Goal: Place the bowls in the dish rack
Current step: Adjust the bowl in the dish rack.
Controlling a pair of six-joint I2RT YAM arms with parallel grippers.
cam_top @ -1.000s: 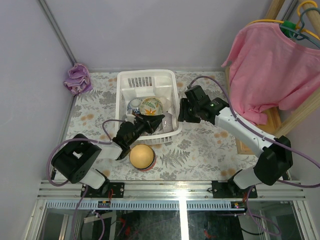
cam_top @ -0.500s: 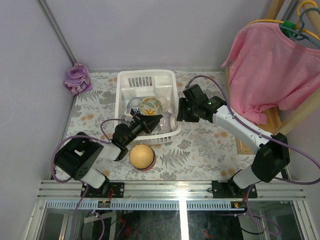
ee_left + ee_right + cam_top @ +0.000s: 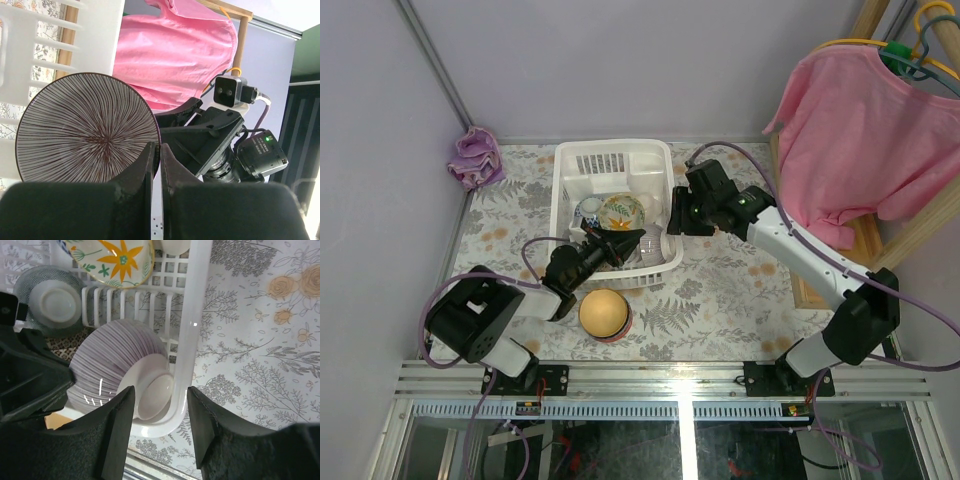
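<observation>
the left gripper (image 3: 156,148) is nearly shut, with the rim of the striped bowl (image 3: 85,130) pinched between its fingers. the bowl's inside faces this gripper.

the right gripper (image 3: 160,392) stands about half open and holds nothing. the striped bowl's foot and the near right corner of the rack (image 3: 192,315) show between its fingers, under it and apart from it.

a second ago the right gripper hung further down the rack's right wall, closer to that corner. since then it has drawn away along the wall toward the far side, its gap unchanged. the left arm has shifted a little to its own side, tip still holding the bowl.

judging from this, the striped bowl is placed: it stands on edge inside the rack, foot against the near right corner. the right arm is backing off and the left tip is steadying the bowl. it could tip once that tip leaves.

further in, the flower bowl (image 3: 112,257) and a blue bowl (image 3: 50,297) are also in the rack. the orange bowl (image 3: 604,312) lies upside down on the table (image 3: 260,340), just outside the rack's near wall by the left arm, and looks the only one left to load.
</observation>
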